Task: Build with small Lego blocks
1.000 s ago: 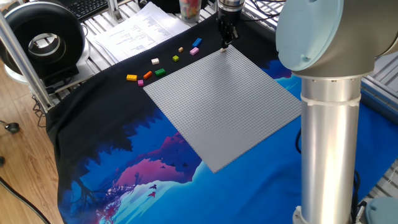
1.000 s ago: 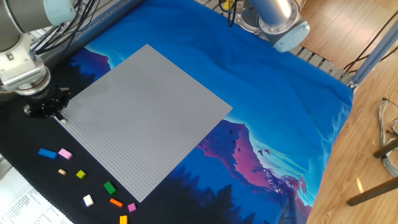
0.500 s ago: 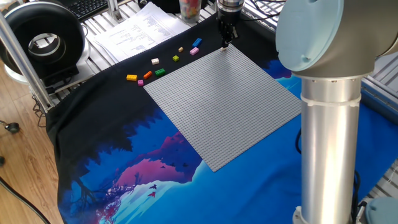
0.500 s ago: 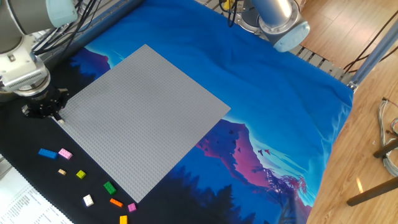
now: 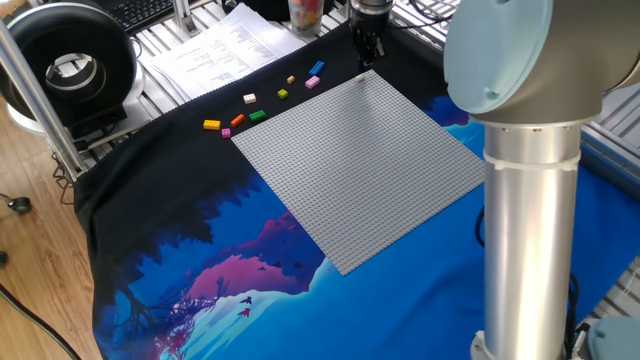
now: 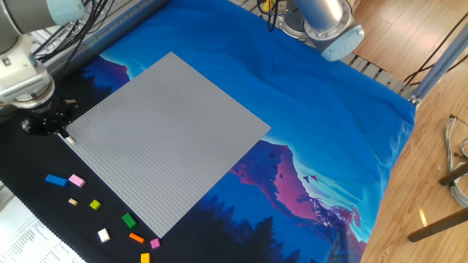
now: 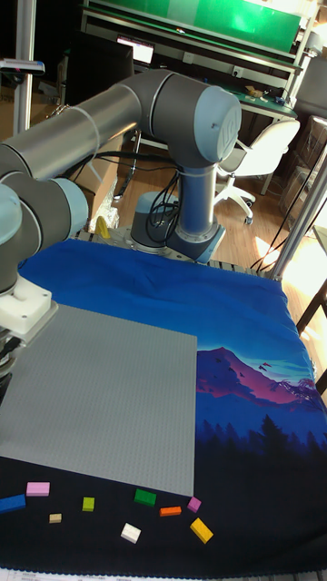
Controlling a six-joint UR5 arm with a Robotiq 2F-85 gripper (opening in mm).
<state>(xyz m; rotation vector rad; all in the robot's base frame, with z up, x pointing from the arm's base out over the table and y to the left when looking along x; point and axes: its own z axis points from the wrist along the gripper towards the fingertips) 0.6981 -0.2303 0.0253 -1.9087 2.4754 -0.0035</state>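
The small Lego blocks lie loose on the black cloth beside the grey baseplate (image 5: 360,165): orange-yellow (image 5: 211,125), pink (image 5: 226,132), orange (image 5: 238,120), green (image 5: 258,116), white (image 5: 249,99), lime (image 5: 283,94), tan (image 5: 291,80), a second pink (image 5: 312,82) and blue (image 5: 317,69). The other fixed view shows the same row, from blue (image 6: 55,180) to orange-yellow (image 6: 145,257). My gripper (image 5: 364,70) points down at the plate's far corner, fingers apart. A small pale block lies on the corner just under its tips (image 6: 69,138). In the tall view most of the arm (image 7: 23,313) shows.
Printed paper sheets (image 5: 225,50) and a black round device (image 5: 70,65) lie beyond the blocks. The arm's pale blue and silver base column (image 5: 530,200) stands at the table's near right. Blue patterned cloth (image 6: 307,95) covers the table.
My gripper has moved a little away from the plate's corner, toward the table's far edge. The baseplate has shifted slightly the same way. The loose blocks have not moved.
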